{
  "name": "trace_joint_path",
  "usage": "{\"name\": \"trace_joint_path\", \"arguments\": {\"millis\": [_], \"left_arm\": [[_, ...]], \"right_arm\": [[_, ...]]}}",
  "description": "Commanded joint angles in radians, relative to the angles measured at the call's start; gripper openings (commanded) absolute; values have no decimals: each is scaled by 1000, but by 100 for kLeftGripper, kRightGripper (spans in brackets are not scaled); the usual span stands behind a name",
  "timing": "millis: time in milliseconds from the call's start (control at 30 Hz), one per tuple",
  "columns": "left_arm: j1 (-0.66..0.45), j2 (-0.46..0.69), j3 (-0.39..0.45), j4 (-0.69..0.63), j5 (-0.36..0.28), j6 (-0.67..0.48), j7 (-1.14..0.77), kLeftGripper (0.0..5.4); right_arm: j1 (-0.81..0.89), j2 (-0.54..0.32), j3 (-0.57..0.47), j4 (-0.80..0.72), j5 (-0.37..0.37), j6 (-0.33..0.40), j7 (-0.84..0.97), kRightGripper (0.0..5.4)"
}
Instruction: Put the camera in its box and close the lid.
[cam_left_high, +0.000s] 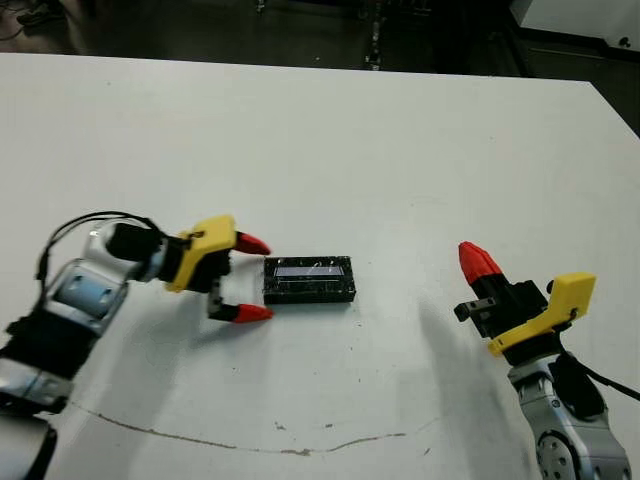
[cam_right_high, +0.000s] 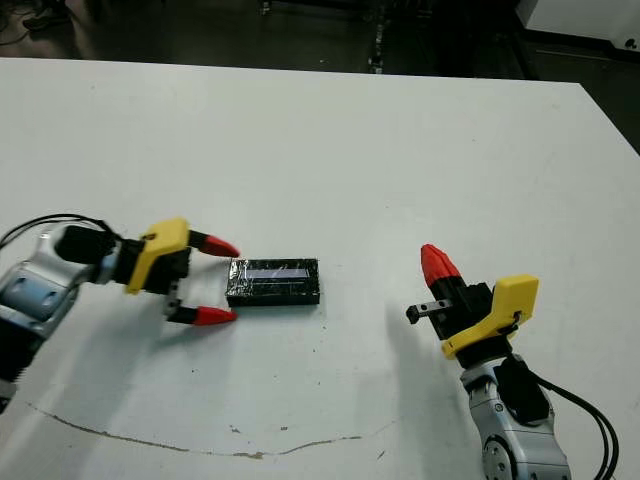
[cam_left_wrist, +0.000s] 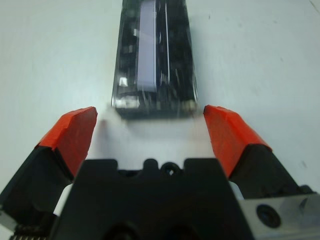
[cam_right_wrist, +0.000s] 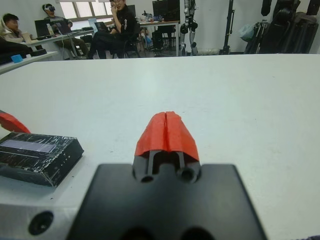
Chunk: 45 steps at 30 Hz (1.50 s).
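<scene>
White tabletop is filling most of both head views, with a thin dark scratch curving along its near part and people sitting at desks far beyond the far edge in the right wrist view. Near the middle, the lid (cam_left_high: 309, 279) is lying flat, a black crinkled glossy slab with a pale reflective strip on top; it appears to be sitting over the box, since no white tray and no separate camera are showing anywhere, so I am judging the closing step as nearly or fully done. The left gripper (cam_left_high: 251, 279) is hovering just beside the lid's short end with its red fingertips (cam_left_wrist: 75, 131) spread wider than the slab, not touching it. The right gripper (cam_right_high: 438, 268) is waiting well apart on the other side, its fingertips pressed together. To finish well, the left arm should be keeping its fingers level with the slab's sides and centred on its long axis, nudging or pressing evenly so the lid is seating squarely rather than skewing. Whether the lid is fully seated cannot be told from these views.
</scene>
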Motion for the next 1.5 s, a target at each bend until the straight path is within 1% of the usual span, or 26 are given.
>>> {"name": "trace_joint_path", "arguments": {"millis": [33, 167, 267, 367, 433, 500, 567, 600, 633, 667, 700, 833, 900, 1000, 1100, 1200, 1267, 1333, 1500], "left_arm": [[50, 62, -17, 66, 67, 16, 6, 540], [53, 83, 20, 93, 68, -37, 33, 540], [40, 86, 75, 126, 46, -71, 68, 540], [19, 96, 141, 102, 25, -18, 130, 540], [13, 100, 187, 42, 15, 55, 200, 540], [18, 89, 252, -67, -1, 165, 310, 540], [52, 18, 356, -196, -55, 226, 457, 521], [70, -24, 394, -248, -82, 234, 517, 511], [92, -73, 419, -299, -104, 217, 571, 499], [112, -115, 427, -347, -119, 202, 614, 487], [128, -144, 428, -385, -128, 191, 644, 470], [191, -265, 382, -520, -172, 169, 714, 409], [219, -326, 351, -552, -190, 153, 738, 380], [252, -387, 299, -566, -191, 105, 750, 338], [280, -418, 243, -582, -182, 91, 754, 292], [309, -433, 188, -609, -179, 131, 773, 246], [330, -445, 148, -611, -166, 141, 787, 217], [346, -454, 116, -612, -165, 180, 808, 185], [360, -461, 50, -573, -120, 198, 838, 110]], "right_arm": [[-1, -13, -5, 0, 1, 5, -2, 0], [-1, -14, -6, -1, 2, 6, -1, 0], [0, -15, -6, 0, -2, 3, -2, 0], [-2, -17, -8, 5, 6, 2, 8, 0], [-3, -16, -8, 6, 7, 3, 7, 0], [-3, -14, -6, 3, 4, 3, 3, 0], [-2, -11, -5, 5, 4, 2, 2, 0], [-2, -9, -4, 6, 4, 2, 0, 0], [-2, -9, -4, 8, 3, 1, 1, 0], [-2, -9, -4, 10, 2, 0, 2, 0], [-3, -10, -3, 11, 2, -1, 3, 0], [-1, -9, -2, 9, -2, 1, -3, 0], [-2, -9, -2, 8, 1, 3, -1, 0], [-3, -9, 0, 10, 3, 5, 1, 0], [-4, -7, 5, 14, -7, -1, -3, 0], [-4, -4, 7, 21, -13, -12, -2, 0], [-3, 0, 8, 19, -13, -7, -7, 0], [-2, -1, 10, 19, -16, -7, -7, 0], [1, 0, 12, 15, -24, -5, -14, 0]]}}
